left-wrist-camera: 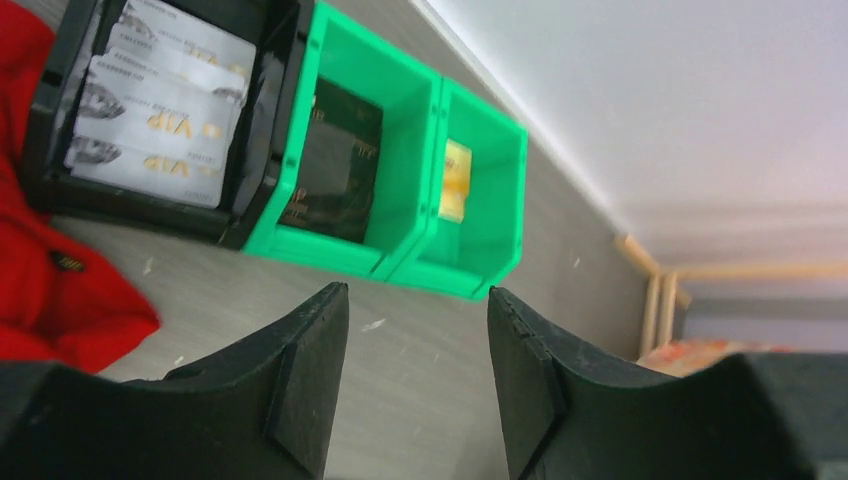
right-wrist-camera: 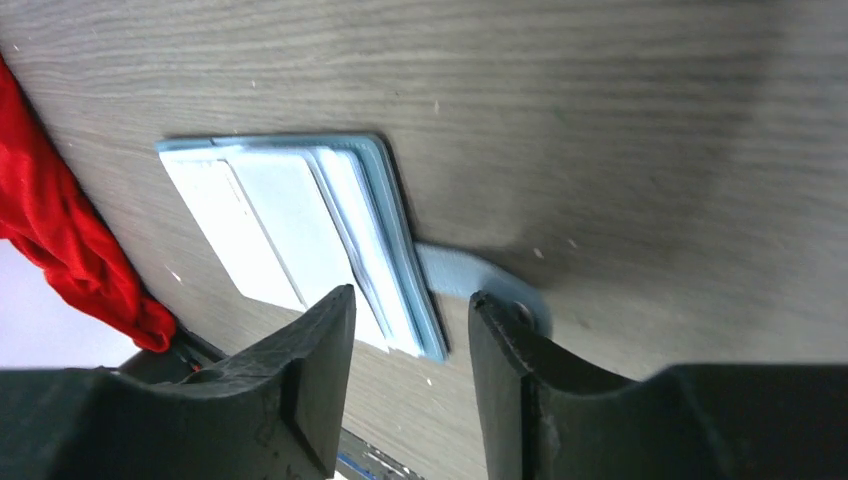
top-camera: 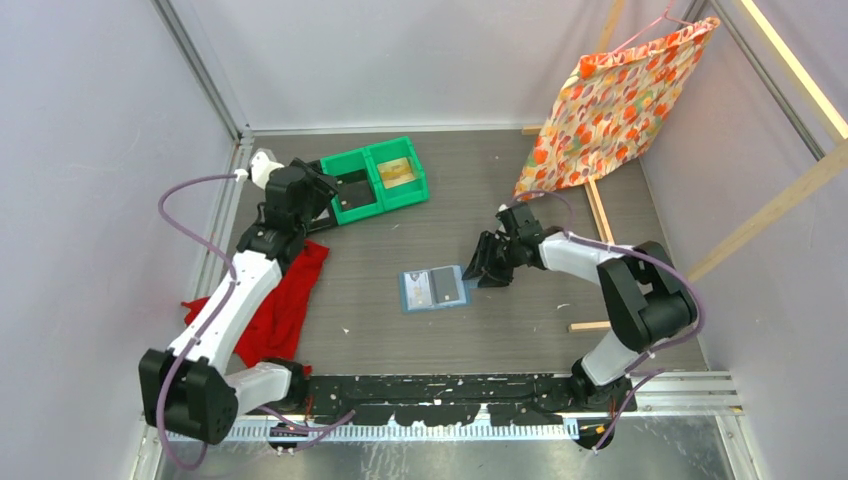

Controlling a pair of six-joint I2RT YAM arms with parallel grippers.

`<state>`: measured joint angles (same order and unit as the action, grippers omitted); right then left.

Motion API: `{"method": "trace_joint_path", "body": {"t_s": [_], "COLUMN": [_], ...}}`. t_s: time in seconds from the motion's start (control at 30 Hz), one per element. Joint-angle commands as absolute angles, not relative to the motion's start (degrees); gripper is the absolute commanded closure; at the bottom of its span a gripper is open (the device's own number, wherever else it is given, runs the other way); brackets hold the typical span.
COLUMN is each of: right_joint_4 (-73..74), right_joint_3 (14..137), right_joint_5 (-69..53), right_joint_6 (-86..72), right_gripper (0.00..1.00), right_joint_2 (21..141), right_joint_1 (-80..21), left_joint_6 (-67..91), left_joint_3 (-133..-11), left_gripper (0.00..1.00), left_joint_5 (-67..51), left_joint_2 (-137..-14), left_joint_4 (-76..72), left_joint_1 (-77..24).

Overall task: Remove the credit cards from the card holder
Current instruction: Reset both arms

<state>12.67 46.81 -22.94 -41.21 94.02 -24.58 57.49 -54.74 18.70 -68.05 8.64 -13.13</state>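
The card holder point(top-camera: 434, 290) lies open on the table point(top-camera: 400, 240), cards still in its slots. The right gripper point(top-camera: 487, 262) sits just beside the holder's right edge, its fingers point(right-wrist-camera: 310, 380) spread, straddling that edge and its tab with nothing pinched. The left gripper point(left-wrist-camera: 415, 385) hangs well apart from the holder near the green bins point(left-wrist-camera: 400, 120), fingers spread and empty.

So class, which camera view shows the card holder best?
The right wrist view: the card holder sits left of centre in the frame, its layered slots and strap clear. The top view shows it whole but small. The left wrist view misses it.
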Motion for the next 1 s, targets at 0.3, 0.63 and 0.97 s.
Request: {"method": "trace_joint_path", "body": {"t_s": [0.3,0.63,0.97], "right_joint_4": [38.56,43.42,43.56], "right_joint_3": [60.87,65.56,60.48], "right_joint_5": [-3.11,23.35,26.41], "right_joint_6": [-32.03,-29.73,-31.71], "right_gripper": [0.25,0.04,0.02], "right_joint_2": [71.63,58.5,53.55], "right_joint_1": [-24.23,-24.19,-24.19], "left_joint_6": [36.0,30.62,33.69], "left_joint_3": [-48.1,-45.87,-44.8], "left_gripper": [0.45,0.45,0.45], "left_joint_5": [8.46,6.48,6.23], "left_joint_2": [-45.0,-37.75,-37.32], "left_joint_4": [35.89,45.23,44.28], "left_joint_1": [-16.76,-18.04,-18.11]}}
